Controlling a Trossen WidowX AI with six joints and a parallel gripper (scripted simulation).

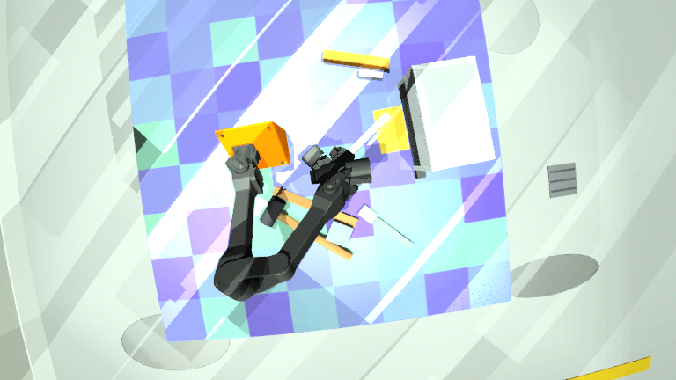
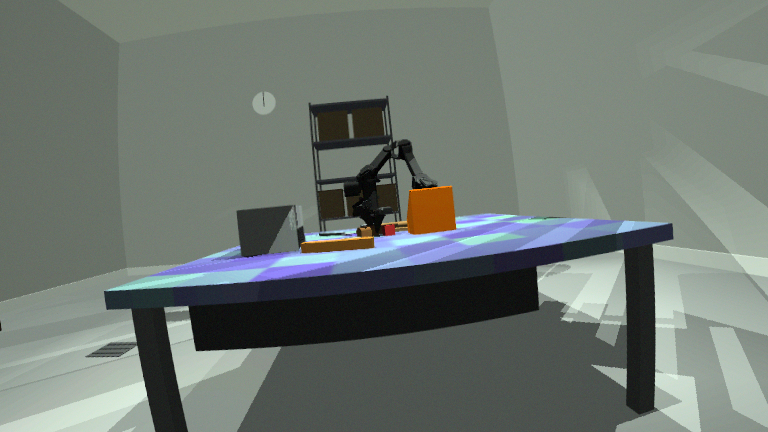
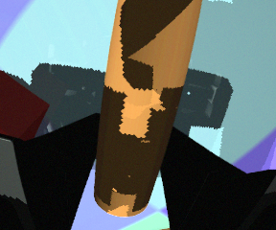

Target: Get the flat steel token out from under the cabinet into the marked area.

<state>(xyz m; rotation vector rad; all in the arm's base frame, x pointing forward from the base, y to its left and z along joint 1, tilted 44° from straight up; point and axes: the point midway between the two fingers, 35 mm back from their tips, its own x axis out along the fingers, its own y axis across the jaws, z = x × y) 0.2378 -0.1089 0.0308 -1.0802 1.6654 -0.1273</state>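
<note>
The white cabinet (image 1: 456, 112) (image 2: 265, 230) stands at the right in the top view, its dark slotted front facing the yellow marked area (image 1: 397, 141). I cannot make out the token in any view. My gripper (image 2: 376, 230) (image 3: 131, 126) is shut on the round wooden handle (image 3: 145, 72) of a tool, low over the table. The tool's long pale shaft (image 1: 370, 133) reaches from the gripper toward the cabinet, and its far end overlaps the marked area in the top view. The height of that end and its tip shape are unclear.
An orange block (image 1: 253, 139) (image 2: 431, 210) stands left of the gripper. A red object (image 2: 389, 229) (image 3: 13, 105) is close to it. A black-headed tool (image 1: 273, 209) and wooden bars (image 1: 334, 246) lie below, with a pale tool (image 1: 393, 230). A yellow bar (image 1: 355, 60) (image 2: 337, 244) and small white block (image 1: 370, 75) lie above.
</note>
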